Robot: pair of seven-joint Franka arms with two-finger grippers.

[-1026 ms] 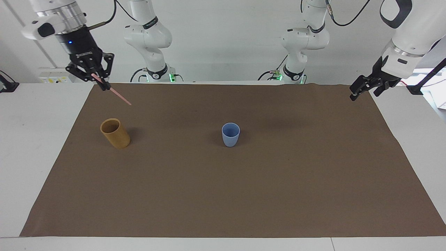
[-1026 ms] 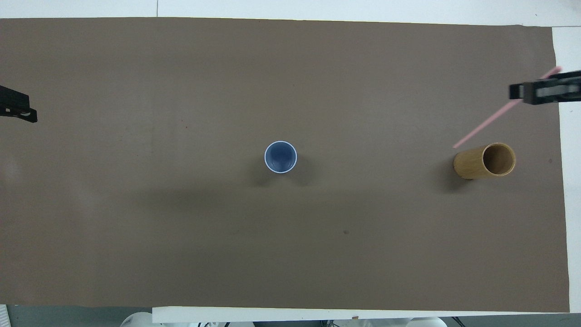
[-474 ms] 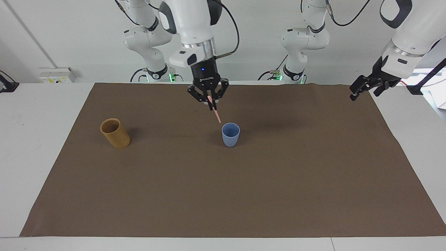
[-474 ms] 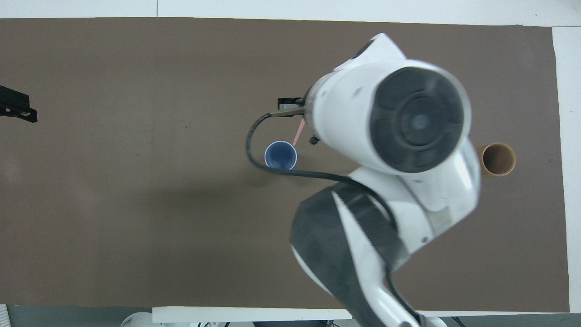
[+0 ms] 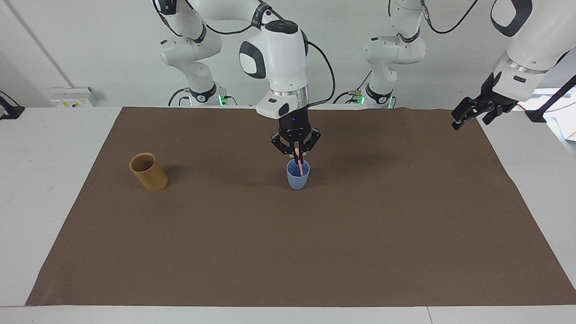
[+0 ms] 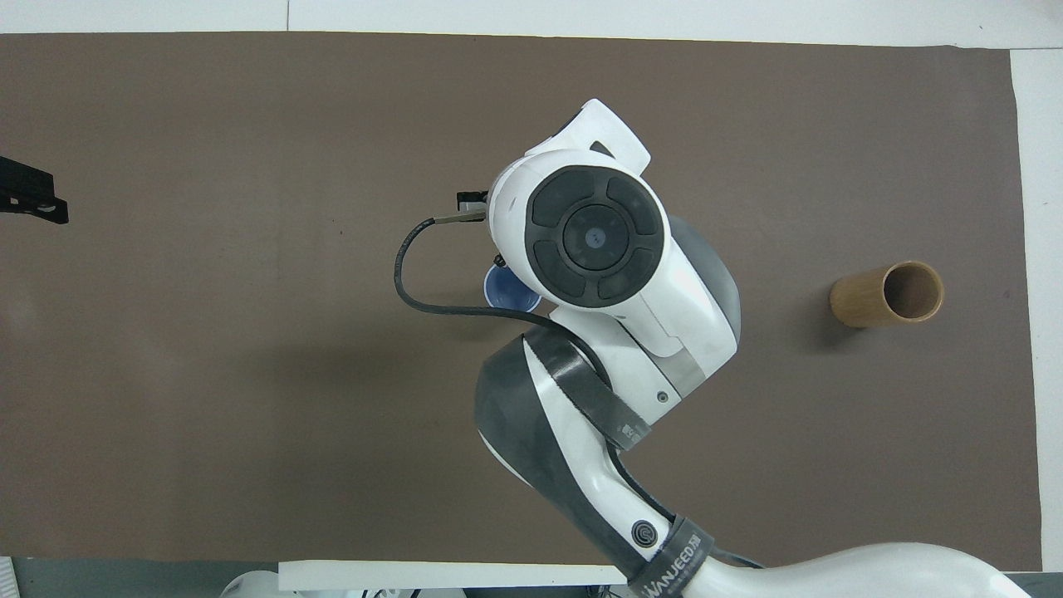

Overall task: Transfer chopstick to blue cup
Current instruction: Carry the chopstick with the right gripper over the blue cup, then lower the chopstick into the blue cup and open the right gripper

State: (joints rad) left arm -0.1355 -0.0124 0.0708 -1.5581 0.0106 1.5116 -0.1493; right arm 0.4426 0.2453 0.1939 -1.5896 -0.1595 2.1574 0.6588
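right gripper [image 5: 297, 158] clamped on chopstick [image 5: 298, 164], tip inside blue cup [image 5: 298, 178]. Leaning stick after release might topple light cup. left gripper [image 5: 468, 118] apart, waiting.

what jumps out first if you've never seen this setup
The right gripper hangs just over the blue cup at mid-table, shut on a pink chopstick whose lower end dips into the cup. A tan cup stands toward the right arm's end, and the left gripper waits over the mat's edge.

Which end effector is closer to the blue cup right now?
The right. The right end effector is directly over the blue cup, shut on the chopstick, whose lower end dips into the cup. The left end effector waits over the mat's edge at the left arm's end.
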